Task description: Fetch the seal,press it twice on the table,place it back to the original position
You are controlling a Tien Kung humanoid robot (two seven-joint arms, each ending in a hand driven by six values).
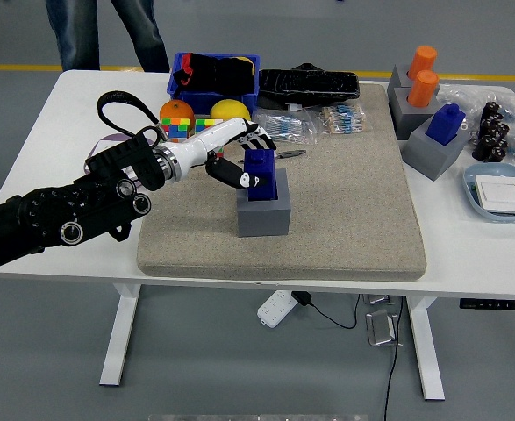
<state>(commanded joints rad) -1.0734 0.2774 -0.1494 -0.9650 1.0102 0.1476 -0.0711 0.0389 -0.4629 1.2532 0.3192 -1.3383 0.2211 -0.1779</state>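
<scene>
We are seeing the left hand (pixel 244 162) pinching a blue seal (pixel 262 167) that is sitting in its grey holder (pixel 264 210) on a beige mat (pixel 345 202); puzzle cubes (pixel 176 129), fruit (pixel 225 110) and a blue bin (pixel 213 86) are crowding behind; more holders (pixel 432 149) are standing far right; the white table (pixel 38 140) is resting on grey floor.

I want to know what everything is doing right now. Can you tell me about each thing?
left hand: fingers closed around the blue seal
blue seal: tilted, bottom in the gray holder
gray holder: upright on the mat
second blue seal: sitting in its holder
orange seals: sitting in their holders
blue bin: full
</scene>
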